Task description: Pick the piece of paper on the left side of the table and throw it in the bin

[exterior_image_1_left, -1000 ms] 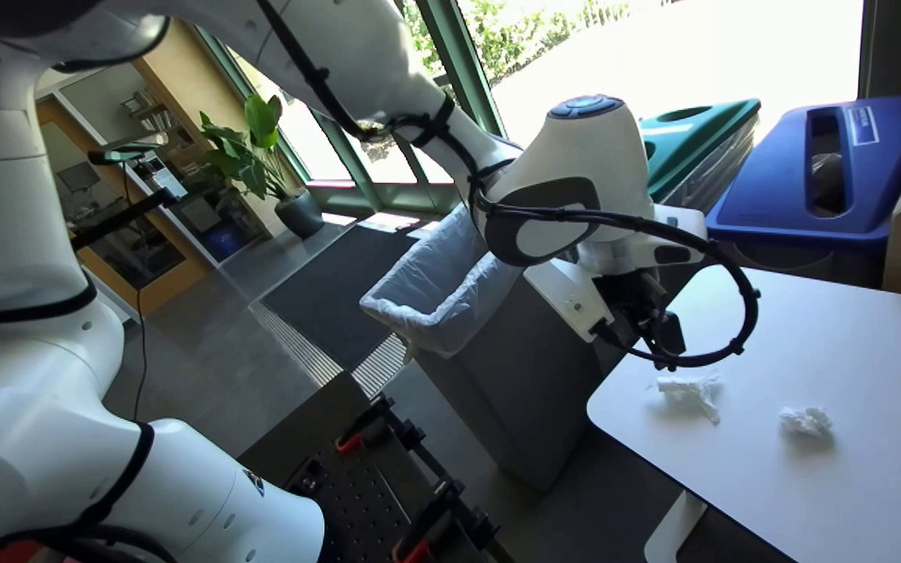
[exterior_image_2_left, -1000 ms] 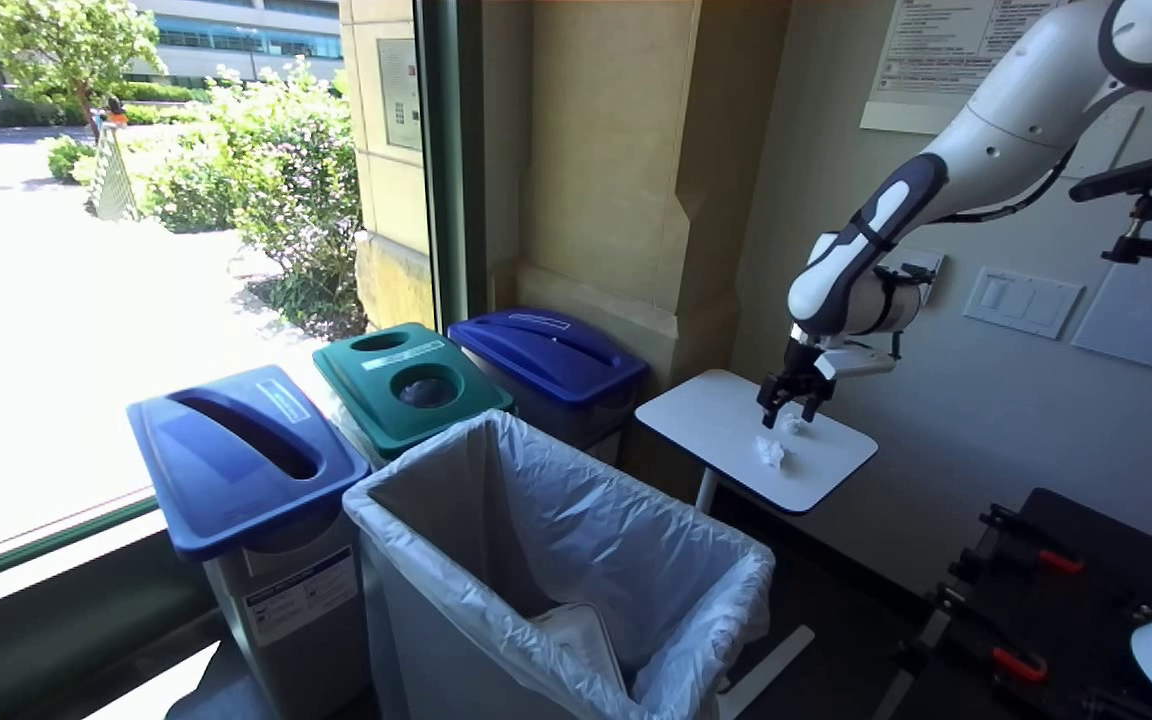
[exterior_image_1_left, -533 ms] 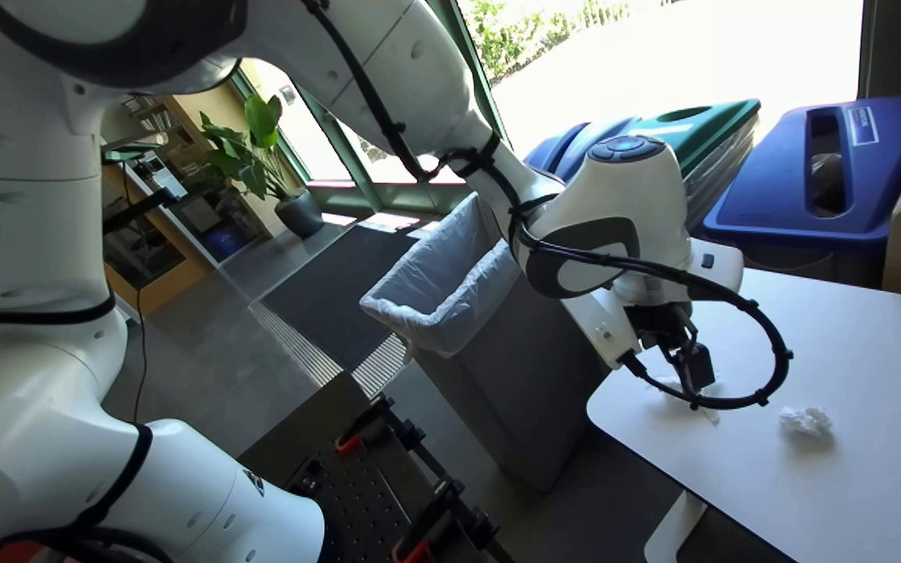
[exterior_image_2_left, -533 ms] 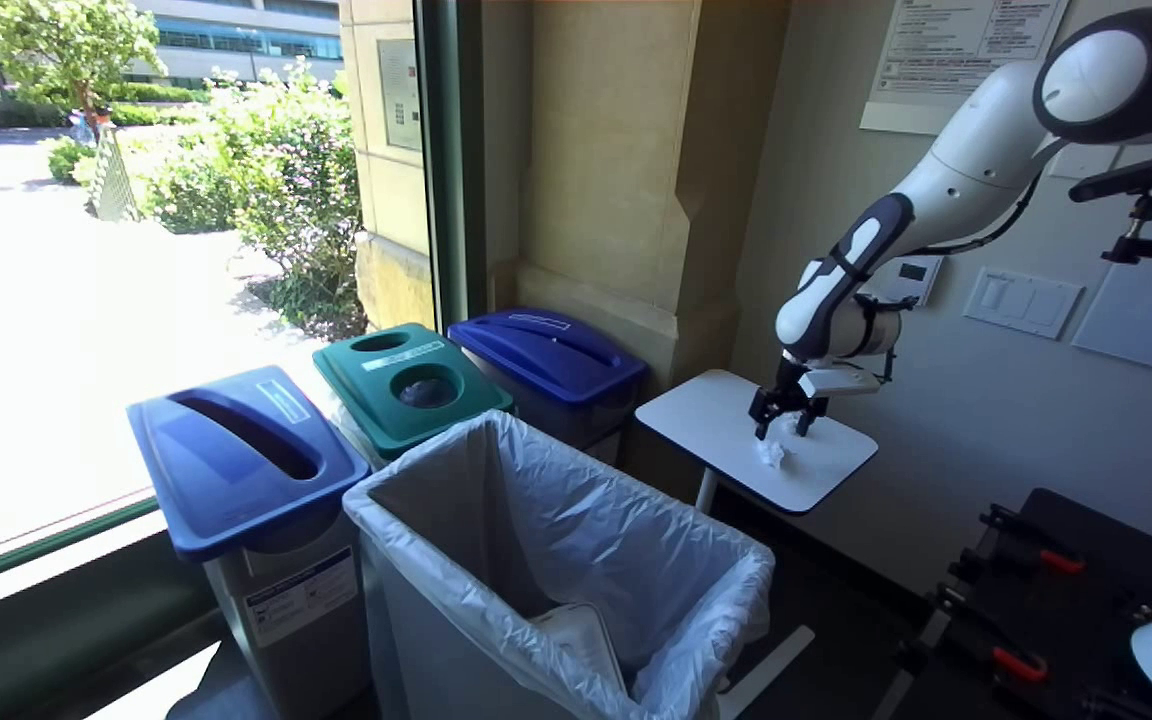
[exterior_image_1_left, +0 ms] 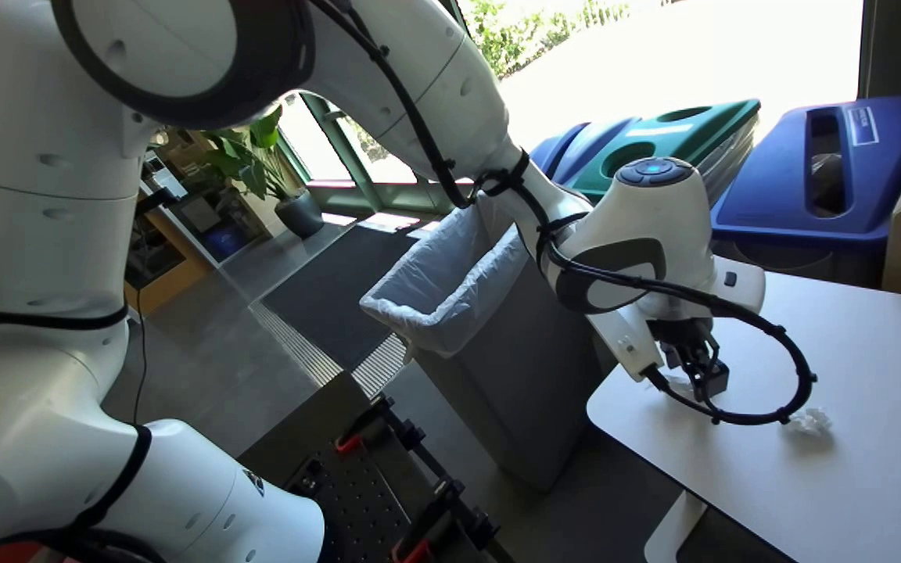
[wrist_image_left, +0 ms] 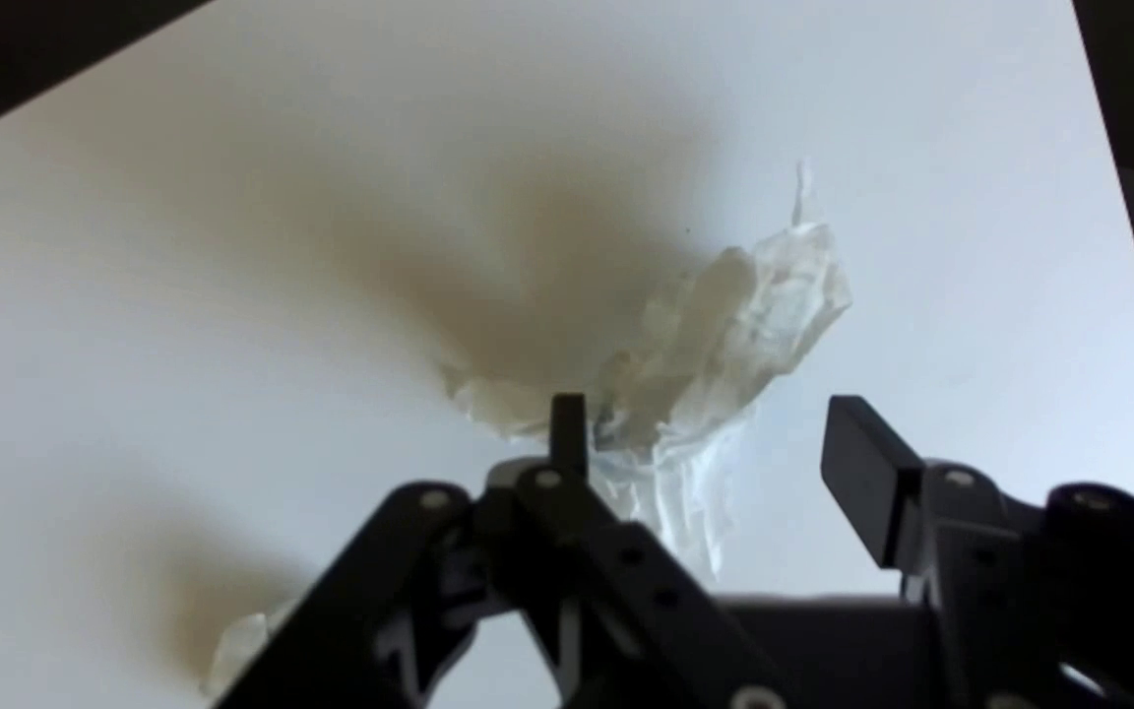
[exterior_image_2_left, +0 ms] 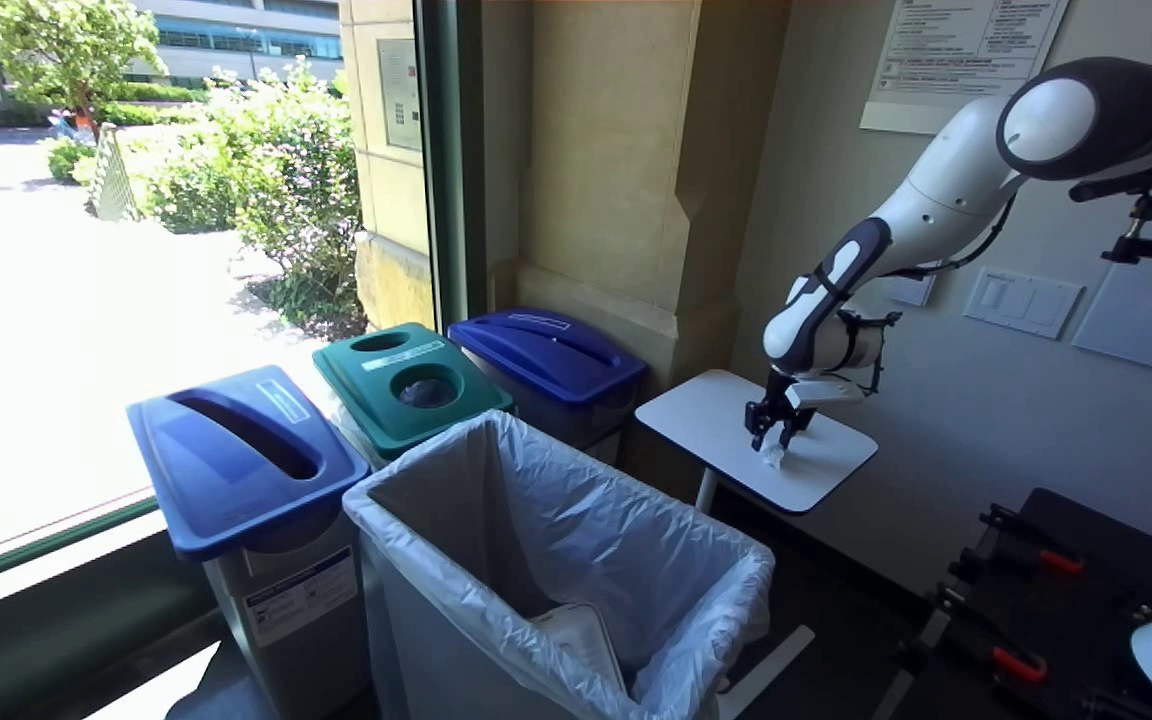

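Note:
The piece of paper (wrist_image_left: 754,315) is a wide, flat, crumpled white wad on the white table (wrist_image_left: 350,463). My gripper (wrist_image_left: 707,414) is open above it. In the wrist view the left finger overlaps the paper's near part, and the right finger stands over bare table beside it. I cannot tell if a finger touches. The gripper hides part of the paper (exterior_image_1_left: 679,383) in an exterior view. The paper (exterior_image_2_left: 773,458) shows just below the gripper (exterior_image_2_left: 772,441) in an exterior view. The tall dark grey bin (exterior_image_1_left: 513,383) with its folded liner stands beside the table.
A rounder white wad (exterior_image_1_left: 812,422) lies near the paper; the gripper partly covers it (wrist_image_left: 235,650) in the wrist view. Green-lidded (exterior_image_2_left: 386,372) and blue-lidded (exterior_image_2_left: 551,360) bins stand behind. A white container (exterior_image_2_left: 581,635) lies inside the grey bin. Clamps (exterior_image_1_left: 435,500) line the black base plate.
The arm has come down, bringing the open gripper lower and over the piece of paper. It moved right and down in one exterior view, left and down in another. The paper has not visibly moved.

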